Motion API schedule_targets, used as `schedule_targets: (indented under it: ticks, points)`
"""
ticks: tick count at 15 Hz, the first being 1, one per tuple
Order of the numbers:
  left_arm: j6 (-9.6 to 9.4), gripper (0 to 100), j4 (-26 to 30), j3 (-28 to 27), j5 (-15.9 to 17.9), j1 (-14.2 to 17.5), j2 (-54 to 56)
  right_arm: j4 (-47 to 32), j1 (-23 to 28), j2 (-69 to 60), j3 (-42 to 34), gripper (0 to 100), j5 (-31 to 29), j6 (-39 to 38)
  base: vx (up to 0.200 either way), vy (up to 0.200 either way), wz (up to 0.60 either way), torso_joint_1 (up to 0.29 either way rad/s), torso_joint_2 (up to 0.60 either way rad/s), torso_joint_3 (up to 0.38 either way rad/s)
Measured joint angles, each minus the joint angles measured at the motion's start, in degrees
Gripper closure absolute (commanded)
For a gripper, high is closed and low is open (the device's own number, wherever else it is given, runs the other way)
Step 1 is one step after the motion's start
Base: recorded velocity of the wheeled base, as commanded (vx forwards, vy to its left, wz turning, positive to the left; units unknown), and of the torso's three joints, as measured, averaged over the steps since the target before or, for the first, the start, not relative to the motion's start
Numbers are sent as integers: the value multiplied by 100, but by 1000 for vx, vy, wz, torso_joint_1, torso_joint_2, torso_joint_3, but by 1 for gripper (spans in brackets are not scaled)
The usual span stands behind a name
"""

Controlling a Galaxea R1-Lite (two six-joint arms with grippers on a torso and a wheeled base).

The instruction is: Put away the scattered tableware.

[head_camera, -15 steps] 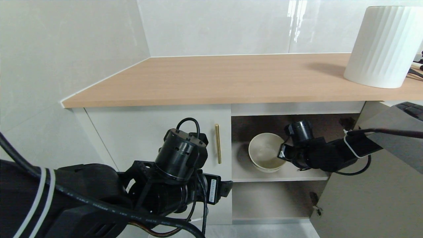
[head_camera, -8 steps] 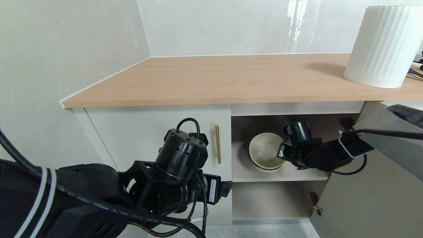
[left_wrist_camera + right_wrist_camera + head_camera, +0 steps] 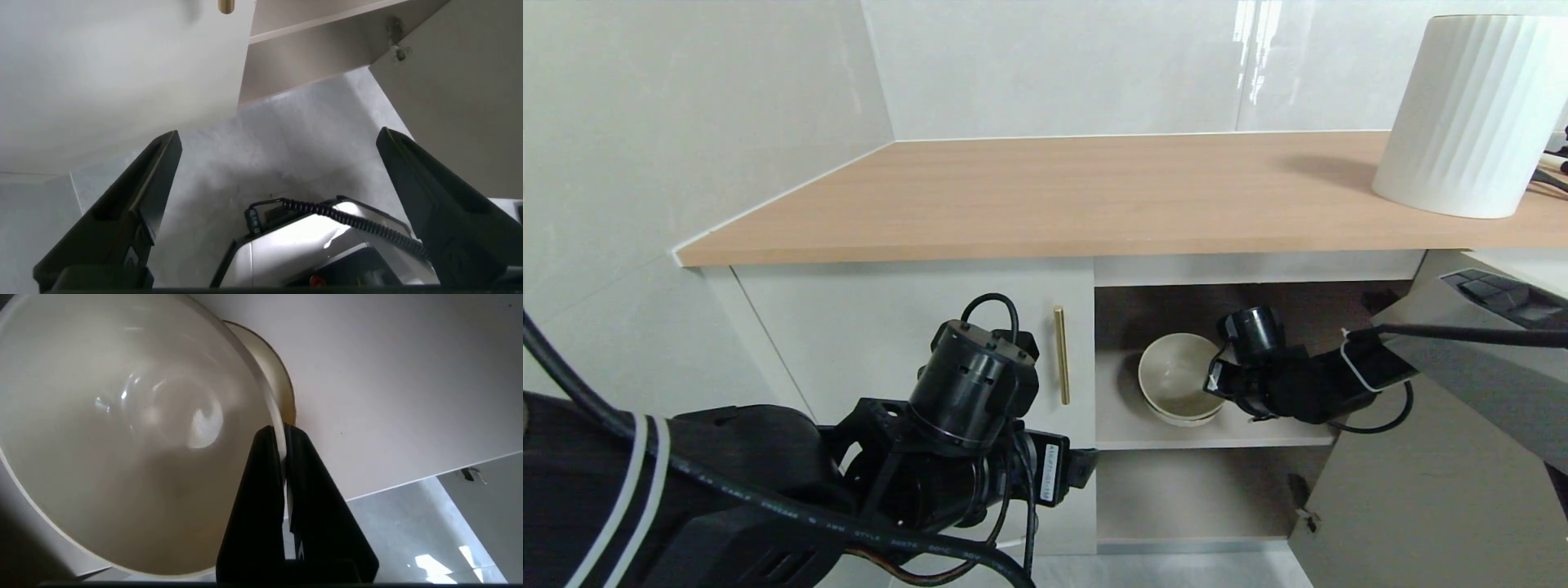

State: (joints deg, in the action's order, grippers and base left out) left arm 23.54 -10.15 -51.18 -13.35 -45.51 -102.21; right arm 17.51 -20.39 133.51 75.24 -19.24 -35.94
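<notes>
I have my right fingers (image 3: 265, 506) clenched on the rim of the tilted bowl (image 3: 1174, 377), which sits over a second dish (image 3: 1186, 420) on the cupboard's upper shelf (image 3: 1123, 426) at 4 o'clock in my head view, while my left fingers (image 3: 135, 212) hang released above the floor (image 3: 286, 155).

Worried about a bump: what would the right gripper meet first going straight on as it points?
The right gripper pinches the upper bowl's rim; straight beyond lies the lower bowl, probably first; depth unclear.
</notes>
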Motion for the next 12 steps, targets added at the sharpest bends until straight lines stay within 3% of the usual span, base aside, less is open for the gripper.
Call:
schedule_targets:
  ticks: [2,3,12]
  points:
    - [0,0,-2,0,2,0,-2,0,4,22,6,100,-2,0,0,0,0,0,0,0]
    - [0,0,-2,0,0,0,-2,0,4,30,12,0,-2,-2,0,0,0,0,0,0]
    - [2,0,0,-9,2,6,-2,-10,-13,30,-16,0,16,2,0,0,0,0,0,0]
